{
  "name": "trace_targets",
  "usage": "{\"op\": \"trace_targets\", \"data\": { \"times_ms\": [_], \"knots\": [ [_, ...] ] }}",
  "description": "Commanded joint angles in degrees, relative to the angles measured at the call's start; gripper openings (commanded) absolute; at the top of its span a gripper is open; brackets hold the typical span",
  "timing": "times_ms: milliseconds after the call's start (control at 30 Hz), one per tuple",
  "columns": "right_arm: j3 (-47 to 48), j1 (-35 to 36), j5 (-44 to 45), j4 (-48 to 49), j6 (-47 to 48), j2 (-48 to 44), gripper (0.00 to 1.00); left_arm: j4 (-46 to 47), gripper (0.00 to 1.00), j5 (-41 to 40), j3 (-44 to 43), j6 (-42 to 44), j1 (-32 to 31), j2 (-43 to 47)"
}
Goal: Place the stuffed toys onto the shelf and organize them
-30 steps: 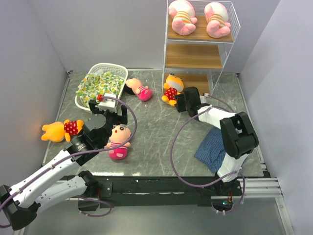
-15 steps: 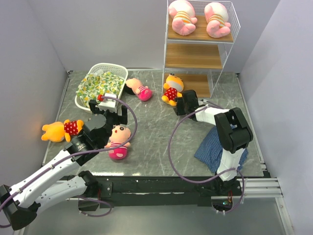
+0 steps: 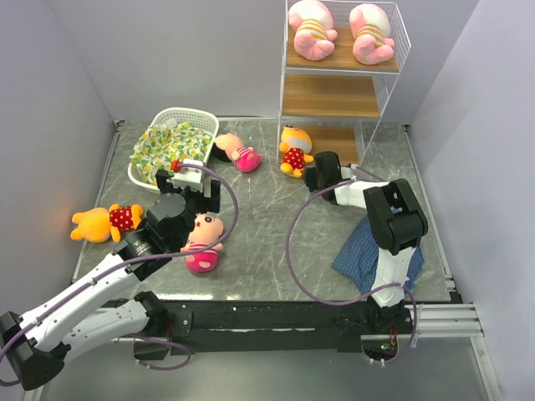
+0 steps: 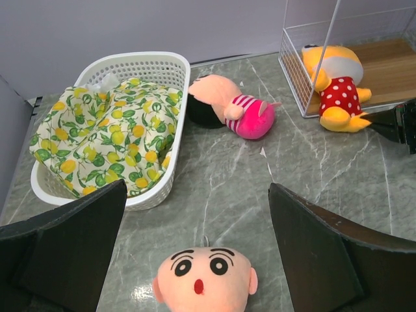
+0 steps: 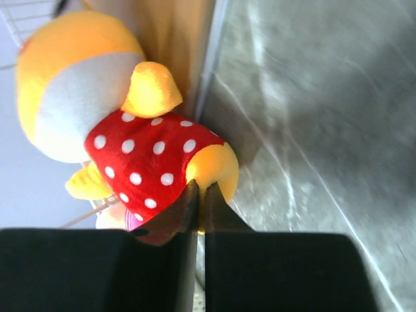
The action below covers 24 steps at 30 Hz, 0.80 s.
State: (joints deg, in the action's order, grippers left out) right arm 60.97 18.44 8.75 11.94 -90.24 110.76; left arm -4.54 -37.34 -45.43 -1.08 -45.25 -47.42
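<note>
Orange-yellow plush bear in a red dotted shirt (image 3: 293, 150) now leans closer to the bottom board of the white wire shelf (image 3: 331, 96), nudged by the right end effector (image 5: 198, 192), its fingers squeezed shut on the bear's leg, so it is almost in.

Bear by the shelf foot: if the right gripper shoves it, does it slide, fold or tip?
Probably folds first: the bear is plush, so the shut right gripper at its leg would likely dent it. Likely light; may slide on the polished table. It sits against the shelf post, so it could snag or twist there.
</note>
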Motion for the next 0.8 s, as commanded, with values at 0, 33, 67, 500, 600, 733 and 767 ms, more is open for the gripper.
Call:
{"op": "trace_targets", "data": {
  "times_ms": [0, 33, 67, 500, 600, 733, 767],
  "knots": [
    [1.4, -0.6, 4.3, 8.2, 8.0, -1.2, 0.00, 1.0, 0.96, 0.3, -1.2, 0.3, -0.1, -0.3],
    [2.0, -0.8, 4.7, 9.2, 9.5, -1.3, 0.00, 1.0, 0.96, 0.3, -1.2, 0.3, -0.1, -0.5],
    [2.5, -0.8, 5.0, 9.3, 12.0, -1.4, 0.00, 1.0, 0.96, 0.2, -1.2, 0.3, -0.1, -0.7],
    [9.4, -1.5, 6.3, 11.1, 13.9, 4.5, 0.00, 1.1, 0.96, -0.2, -1.2, 0.4, -0.1, -1.9],
    [11.3, -1.8, 6.3, 11.2, 13.9, 6.0, 0.00, 1.1, 0.96, -0.2, -1.2, 0.3, -0.1, -2.2],
    [12.5, -1.8, 6.9, 11.8, 15.2, 7.0, 0.00, 0.9, 0.97, -0.2, -1.3, 0.3, -0.1, -2.4],
    [12.8, -1.9, 6.9, 11.8, 15.6, 7.4, 0.03, 1.0, 0.96, -0.2, -1.3, 0.3, -0.1, -2.4]
  ]
}}
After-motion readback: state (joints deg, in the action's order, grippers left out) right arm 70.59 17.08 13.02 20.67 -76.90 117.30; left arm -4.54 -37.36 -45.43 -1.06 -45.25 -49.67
